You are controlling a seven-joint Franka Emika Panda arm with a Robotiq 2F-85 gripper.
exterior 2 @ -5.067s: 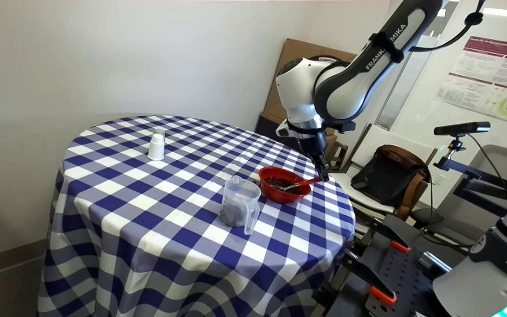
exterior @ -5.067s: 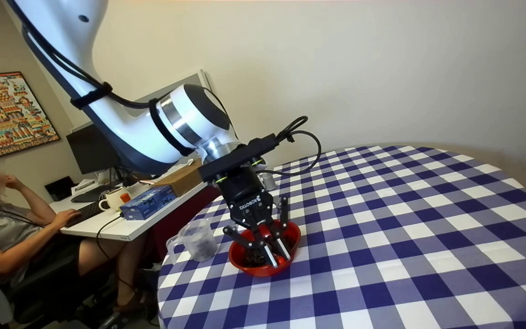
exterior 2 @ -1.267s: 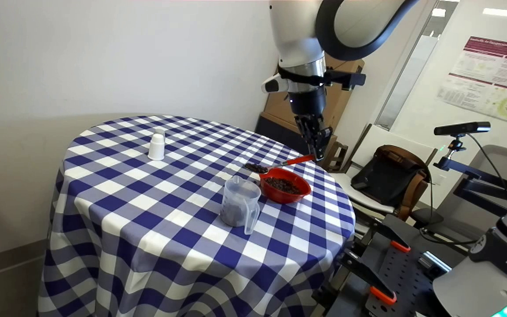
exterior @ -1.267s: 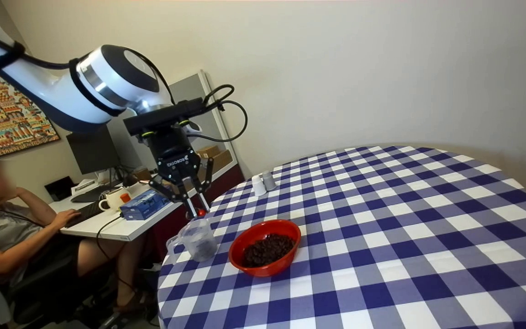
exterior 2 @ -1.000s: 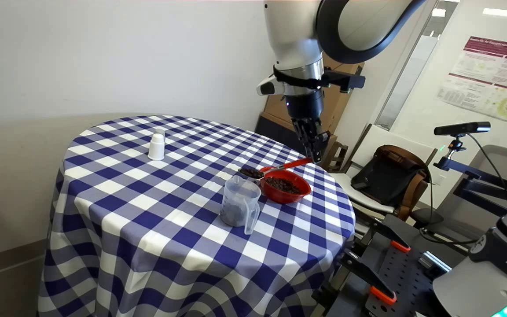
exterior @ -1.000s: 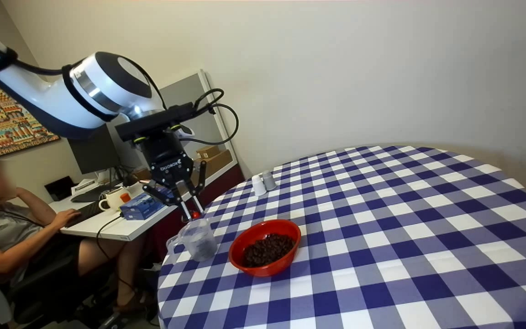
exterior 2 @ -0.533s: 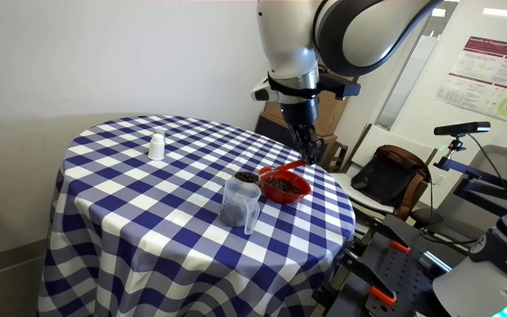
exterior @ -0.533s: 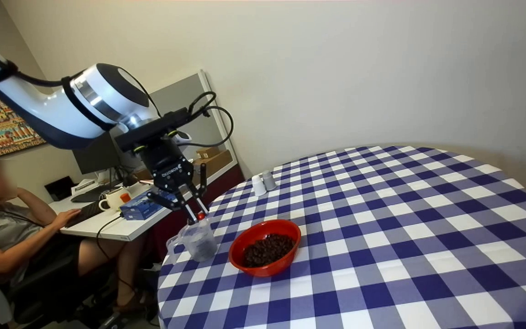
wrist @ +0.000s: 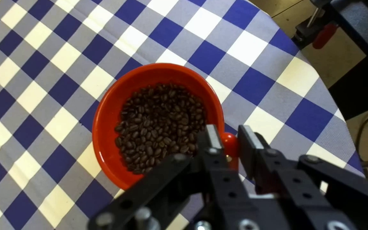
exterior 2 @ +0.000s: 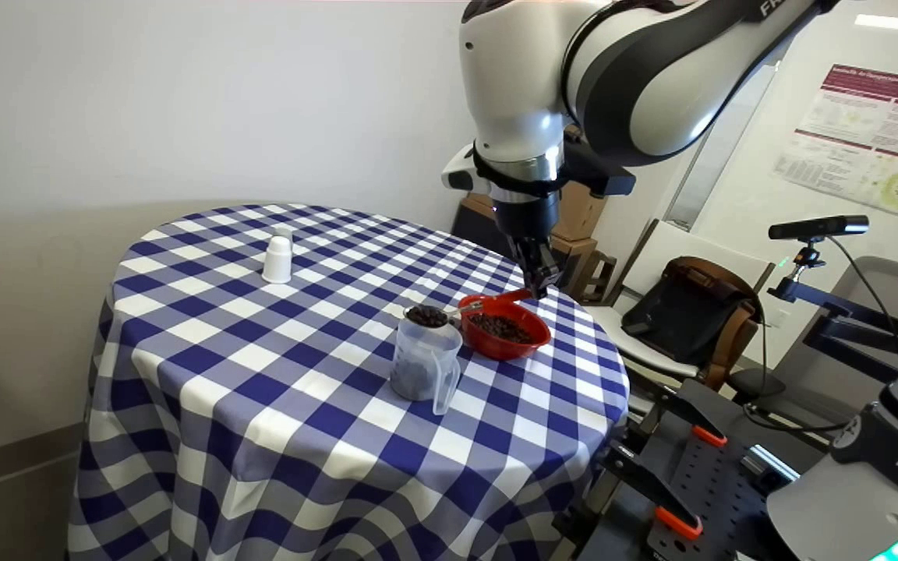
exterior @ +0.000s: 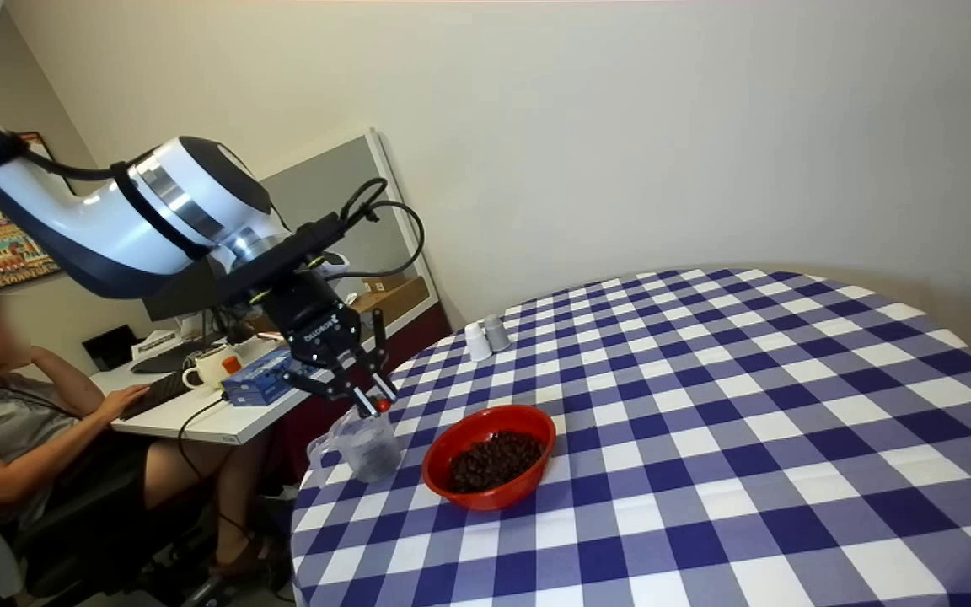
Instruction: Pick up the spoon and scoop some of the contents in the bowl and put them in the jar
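My gripper (exterior: pixel 378 403) is shut on the spoon's red handle, which shows between the fingertips in the wrist view (wrist: pixel 229 145). The spoon (exterior 2: pixel 510 297) reaches across the bowl. Its head is heaped with dark beans (exterior 2: pixel 427 315) and appears at the mouth of the clear jar (exterior 2: pixel 416 366), a see-through jug with a handle. The jar also shows in an exterior view (exterior: pixel 372 451), below the fingertips. The red bowl (exterior: pixel 490 502) stands beside the jar and holds dark brown beans (wrist: pixel 161 124). The spoon head is out of view in the wrist view.
A white shaker (exterior: pixel 477 343) and a grey shaker (exterior: pixel 496 334) stand farther back on the checkered tablecloth (exterior: pixel 705 421). A desk with a blue box (exterior: pixel 273 376) and a seated person are beyond the table edge. The jar stands near that edge.
The gripper has lifted the spoon, loaded with beans, out of the bowl. Over the last second it has lowered and tilted, and the spoon head has come from behind the jar to its mouth.
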